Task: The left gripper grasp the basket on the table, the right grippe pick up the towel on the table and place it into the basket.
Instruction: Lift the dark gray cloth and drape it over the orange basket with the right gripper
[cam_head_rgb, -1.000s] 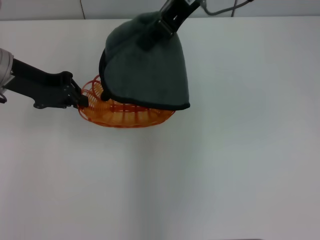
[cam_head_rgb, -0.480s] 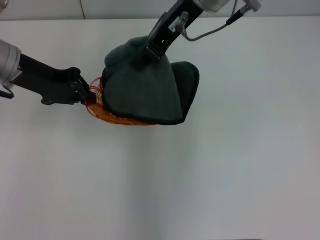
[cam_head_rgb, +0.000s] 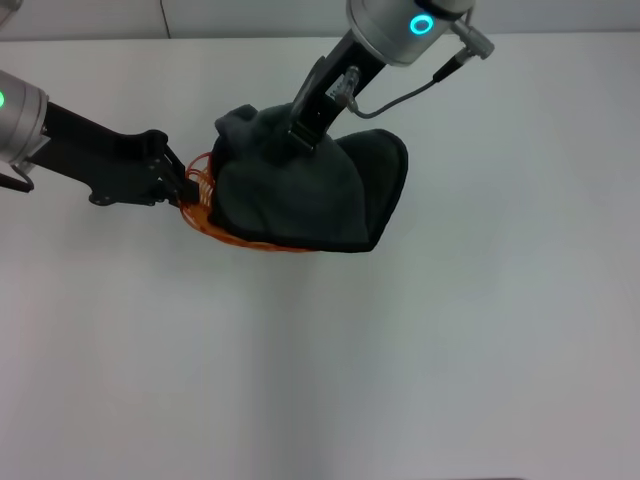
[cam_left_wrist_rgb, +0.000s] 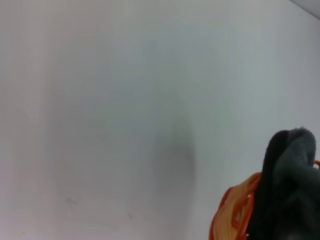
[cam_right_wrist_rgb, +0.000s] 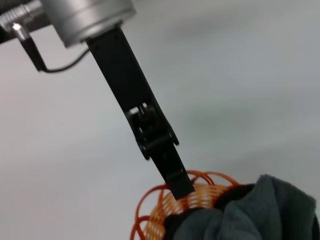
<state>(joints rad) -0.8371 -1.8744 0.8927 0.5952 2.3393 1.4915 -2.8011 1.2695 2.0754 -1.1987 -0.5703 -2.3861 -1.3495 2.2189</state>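
The basket is held above the table toward the far edge, left of the middle, and is largely covered by the towel. Only its left end and part of its near rim show as orange wire. The dark grey-green towel lies bunched over the basket, its right portion overhanging beyond the rim toward the table's right side.

The left gripper reaches in from the left edge and pinches the scalloped rim at the basket's left end; the right wrist view confirms a finger set against the wire loops.

The right gripper descends from the far edge with its tip pressed into the top of the towel, fingers closed on a fold of cloth.
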